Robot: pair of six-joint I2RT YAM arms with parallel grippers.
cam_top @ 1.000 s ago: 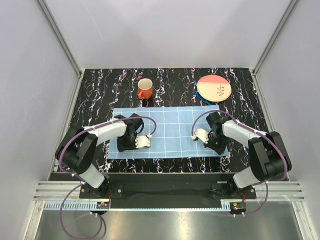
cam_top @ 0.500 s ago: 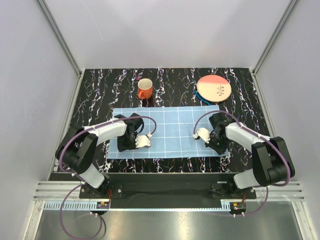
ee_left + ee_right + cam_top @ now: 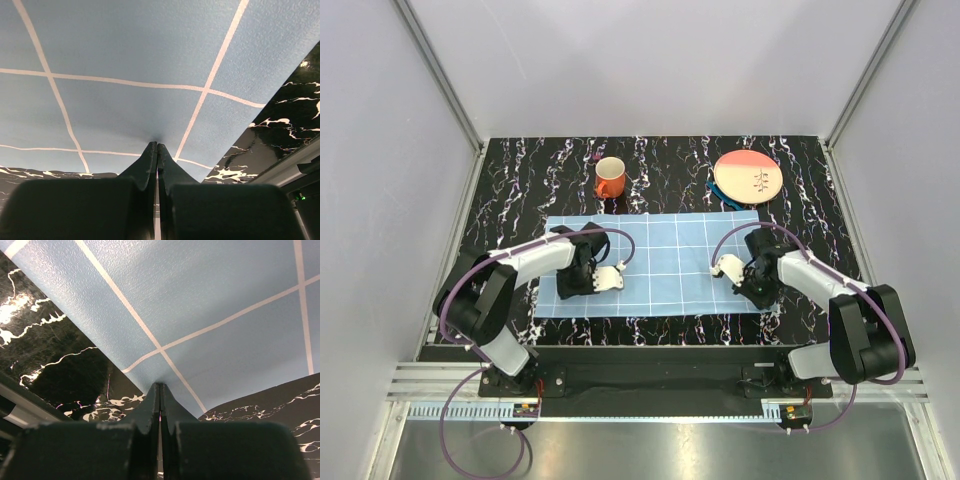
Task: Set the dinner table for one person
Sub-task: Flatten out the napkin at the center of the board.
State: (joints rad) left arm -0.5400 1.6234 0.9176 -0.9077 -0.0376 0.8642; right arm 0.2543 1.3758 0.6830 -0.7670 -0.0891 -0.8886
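Black streaked table across the whole workspace, far bigger than anything on it. Carries a light-blue checked mat, spread flat on its near half. Beyond the mat, toward the far edge: an orange cup upright on the left, a pink-and-cream plate on the right, well apart. Left arm folded inward, elbow out, wrist bent low over the mat's left part. Left pincer closed, tips pinching a small pucker of the mat. Right arm mirrored on the other side. Right pincer closed likewise, nipping the mat close to its edge, bare table just beside.
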